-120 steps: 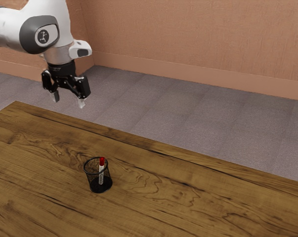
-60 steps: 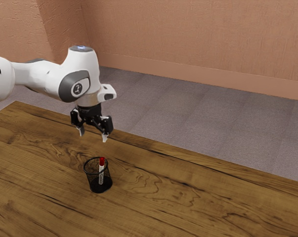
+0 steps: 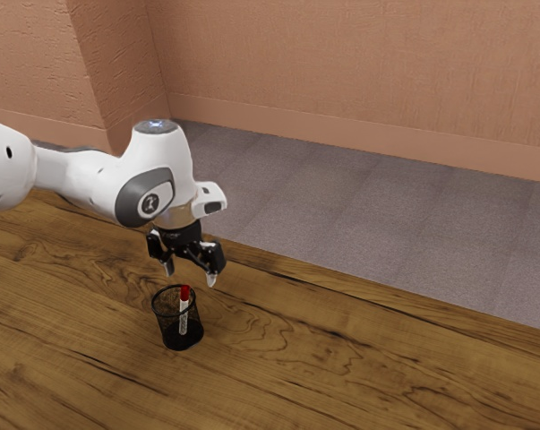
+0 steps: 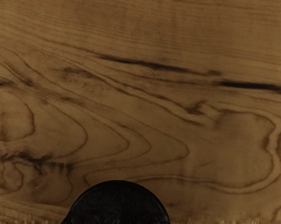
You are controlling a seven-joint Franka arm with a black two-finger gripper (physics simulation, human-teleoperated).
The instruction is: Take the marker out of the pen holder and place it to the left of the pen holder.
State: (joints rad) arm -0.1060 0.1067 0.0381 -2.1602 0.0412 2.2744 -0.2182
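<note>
Have the gripper (image 3: 191, 279) hanging above the table (image 3: 341, 381), close to the mouth of the black mesh pen holder (image 3: 167, 330), with both fingers spread apart and clear of the marker (image 3: 185, 292). See that marker inside the holder, standing nearly upright, red cap uppermost at the rim (easy to spot against all that black). In the wrist view, make out a dark rounded shape (image 4: 117, 205) against the wood grain; can't tell for certain what to call it.

Wood tabletop (image 4: 145, 154) and a black rounded thing (image 4: 119, 205).
Brown grain loops and bends, with dark streaks; the black thing's curved edge rises from the wrist view's lower edge.
</note>
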